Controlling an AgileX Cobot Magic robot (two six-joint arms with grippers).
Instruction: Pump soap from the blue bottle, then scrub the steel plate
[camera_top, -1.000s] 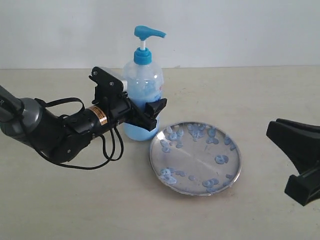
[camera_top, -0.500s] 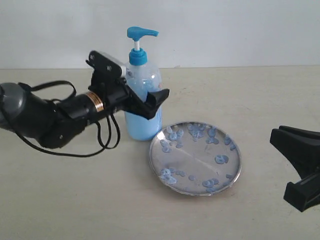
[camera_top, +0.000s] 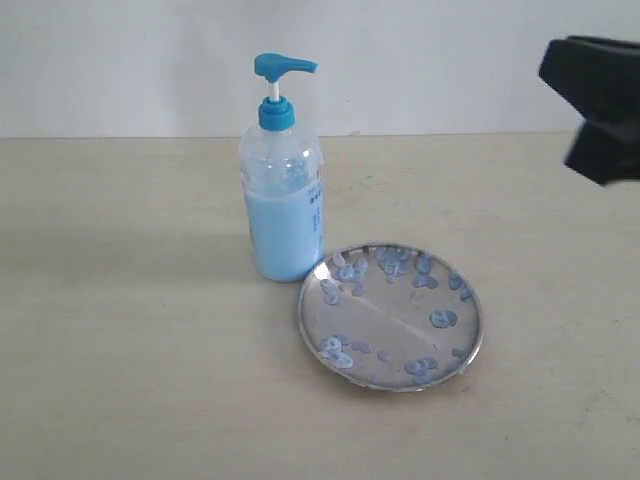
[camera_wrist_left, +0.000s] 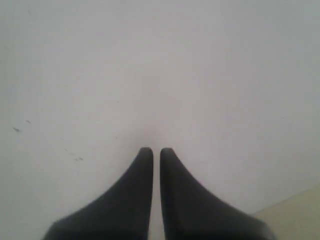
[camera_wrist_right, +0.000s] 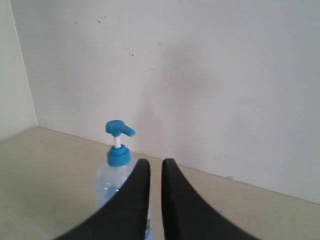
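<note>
Our bottle (camera_top: 283, 205) stands upright just beside the plate (camera_top: 395, 322), which soap blobs (camera_top: 443, 318) dot. Our right claw (camera_wrist_right: 156, 162) hangs high, pressed together; our left claw (camera_wrist_left: 156, 150), also pressed together, faces a wall (camera_wrist_left: 150, 60). If we press the pump (camera_top: 284, 68) off-centre, the bottle may topple.
</note>
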